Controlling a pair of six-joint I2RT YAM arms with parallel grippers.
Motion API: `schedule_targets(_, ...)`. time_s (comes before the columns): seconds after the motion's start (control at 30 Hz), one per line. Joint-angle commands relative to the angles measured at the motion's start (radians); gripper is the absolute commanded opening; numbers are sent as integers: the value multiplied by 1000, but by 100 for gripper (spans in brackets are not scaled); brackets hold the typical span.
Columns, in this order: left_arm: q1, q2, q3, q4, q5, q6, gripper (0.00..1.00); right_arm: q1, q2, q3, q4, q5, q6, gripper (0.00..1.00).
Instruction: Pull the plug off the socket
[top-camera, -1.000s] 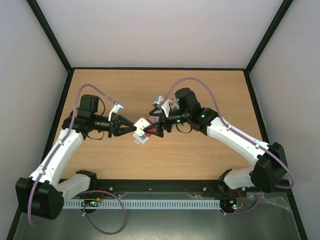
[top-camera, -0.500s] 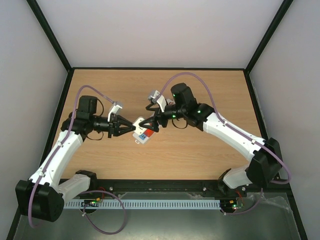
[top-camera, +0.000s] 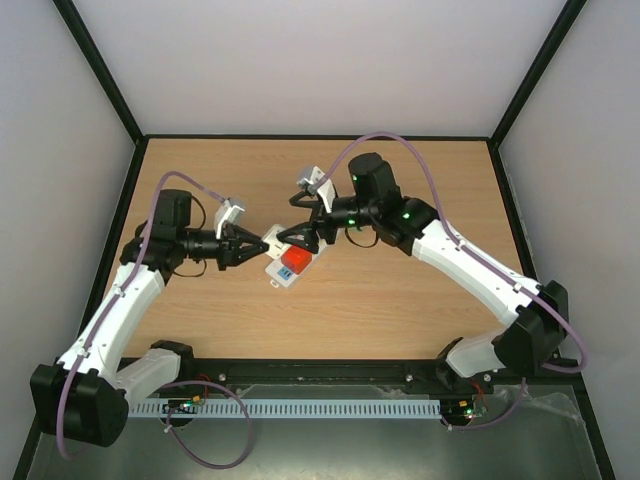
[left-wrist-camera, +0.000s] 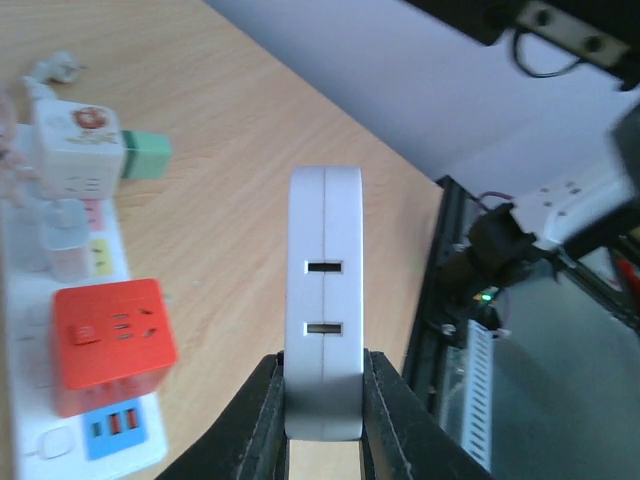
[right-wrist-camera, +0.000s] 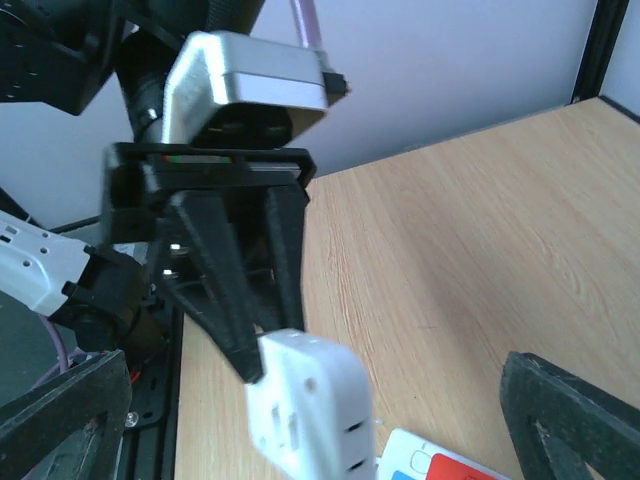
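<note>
Nearest the arm bases, the long white plastic power strip with coloured squares (the socket) (left-wrist-camera: 25, 350) lies flat on the wooden table (top-camera: 400, 300), mid-table between the two arms. A red cube adapter (left-wrist-camera: 112, 340) sits plugged into it. Further along the strip are a white cube adapter (left-wrist-camera: 78, 150) and a mint-green block (left-wrist-camera: 145, 155).

The left gripper (left-wrist-camera: 324, 410) is pinching a white rounded plastic plug with two slots (left-wrist-camera: 324, 300). The plug is held edge-on, beside the strip and apart from its face.

Beyond it, the right gripper (top-camera: 300, 238) hovers with its jaws spread wide, holding nothing.

Change over the last second: the plug then covered the red cube, which is now exposed. The plug has shifted toward the left arm, and the right gripper has drawn back toward the far side.
</note>
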Motion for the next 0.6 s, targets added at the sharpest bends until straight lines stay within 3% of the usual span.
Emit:
schedule_targets(0.0,14,11,50,56,-155,9,3,-19,-79,-18,-16,1,-22,98)
schedule_targets(0.3,66,237,244,23,-691,186,3,-82,-142,-109,35,6,3,98)
schedule_targets(0.57,179,444,401,38,-939,338,3,-107,-132,-134,55,3,16,98)
